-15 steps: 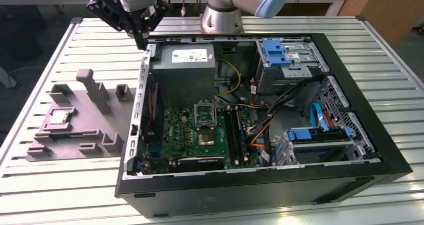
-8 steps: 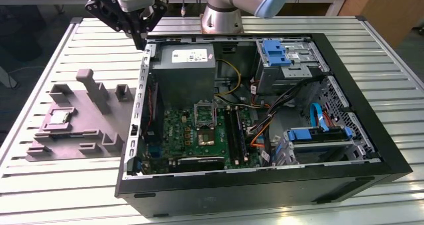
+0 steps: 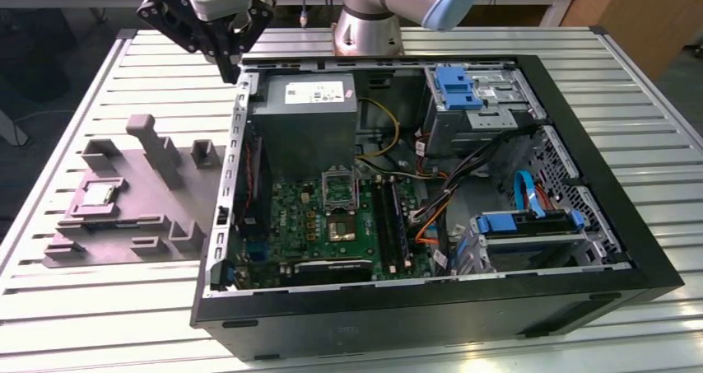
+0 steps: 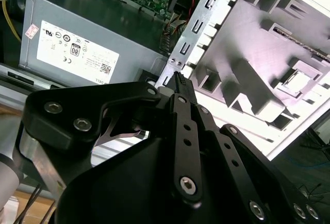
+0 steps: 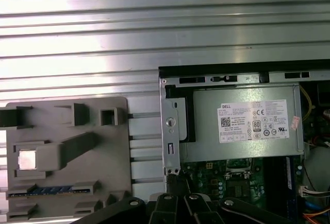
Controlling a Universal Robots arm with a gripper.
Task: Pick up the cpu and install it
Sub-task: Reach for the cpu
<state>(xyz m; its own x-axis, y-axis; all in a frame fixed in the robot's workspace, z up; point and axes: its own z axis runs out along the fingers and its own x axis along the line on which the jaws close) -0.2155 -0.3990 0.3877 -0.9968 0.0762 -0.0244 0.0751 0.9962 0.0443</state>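
The job is at its opening step, by my reading: the chip has not been picked up. The cpu (image 3: 99,195) lies flat in a square pocket of the grey-purple tray (image 3: 143,225), which sits on the slatted table (image 3: 110,307) just beside the open computer case (image 3: 439,307), on the exterior view's left. The gripper (image 3: 230,75) hangs above the case's corner wall, next to the power supply (image 3: 308,130), well apart from the chip. Its two fingers look pressed together with nothing between them, which shows most plainly in the second wrist view (image 4: 179,77). In the first wrist view the cpu (image 5: 27,159) shows as a bright square in the tray (image 5: 51,112). The socket (image 3: 338,190) on the board inside the case has a dark centre and looks unfilled. I judge that a pickup calls for the fingers to part, sit squarely over the chip and take it by its thin edges, level, without catching the tray's raised blocks.
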